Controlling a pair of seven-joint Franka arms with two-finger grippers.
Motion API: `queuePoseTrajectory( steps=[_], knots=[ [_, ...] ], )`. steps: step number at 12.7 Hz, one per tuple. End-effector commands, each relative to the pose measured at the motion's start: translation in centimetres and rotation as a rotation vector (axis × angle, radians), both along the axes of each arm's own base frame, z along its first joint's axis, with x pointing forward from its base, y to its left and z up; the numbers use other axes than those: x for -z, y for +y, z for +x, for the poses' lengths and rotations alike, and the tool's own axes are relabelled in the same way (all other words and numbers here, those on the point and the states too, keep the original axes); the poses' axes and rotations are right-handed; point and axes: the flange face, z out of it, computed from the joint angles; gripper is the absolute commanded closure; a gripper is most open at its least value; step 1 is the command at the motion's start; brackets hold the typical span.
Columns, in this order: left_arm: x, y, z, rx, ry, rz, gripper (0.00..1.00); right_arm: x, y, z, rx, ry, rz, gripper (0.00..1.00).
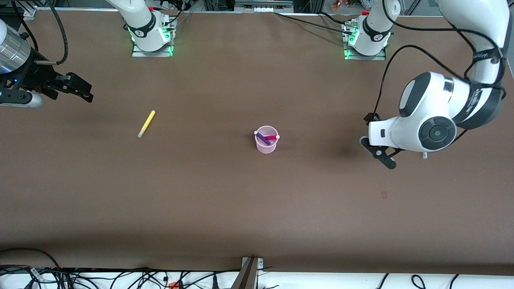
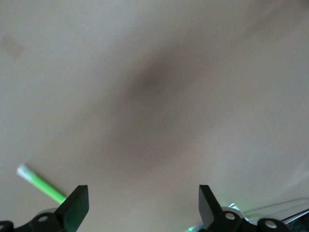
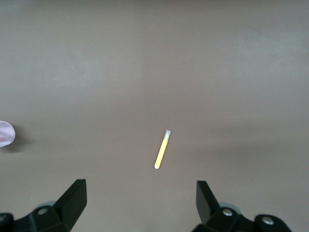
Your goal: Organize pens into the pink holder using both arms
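With purple and magenta pens leaning in the pink holder [image 1: 266, 140] at mid-counter, each empty hand spreads its fingers for pickup: right hand [image 3: 140, 200] above the yellow pen [image 1: 146, 123], left hand [image 2: 144, 205] by the green pen [image 2: 41, 182].

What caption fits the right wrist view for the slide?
Open right claw hangs above the brown table, yellow pen lying flat below it, pink holder at frame edge.

A brown table [image 1: 257, 208] fills the view, with tangled cables [image 1: 120, 279] along its near edge.
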Motion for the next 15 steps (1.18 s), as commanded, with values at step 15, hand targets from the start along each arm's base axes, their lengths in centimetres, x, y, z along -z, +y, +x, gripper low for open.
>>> queuePoseTrajectory(
  steps=[15],
  knots=[
    [-14.9,9.0,-4.5,-0.463,-0.391,0.038,0.00,-0.4,0.7,0.0,-0.004,-0.009,-0.003,0.00]
  ],
)
